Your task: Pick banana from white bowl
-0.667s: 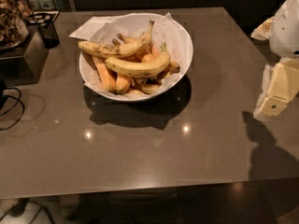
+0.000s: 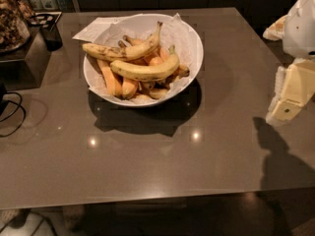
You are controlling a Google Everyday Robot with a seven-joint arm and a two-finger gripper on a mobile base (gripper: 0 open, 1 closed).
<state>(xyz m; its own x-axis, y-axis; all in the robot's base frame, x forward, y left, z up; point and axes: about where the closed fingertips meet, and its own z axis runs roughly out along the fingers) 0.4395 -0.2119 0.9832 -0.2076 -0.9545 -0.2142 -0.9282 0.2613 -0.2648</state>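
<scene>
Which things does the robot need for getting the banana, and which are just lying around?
For the job: the banana, top of the pile; the white bowl holding it; the gripper, off by the right edge of the table, away from the bowl.
Just lying about: the spotted banana, the orange bananas, the black cable at the left, the paper sheet behind the bowl.

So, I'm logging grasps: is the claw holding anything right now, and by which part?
Nothing seen held: the claw hangs at the right edge of the table, apart from the white bowl, where the banana lies.
</scene>
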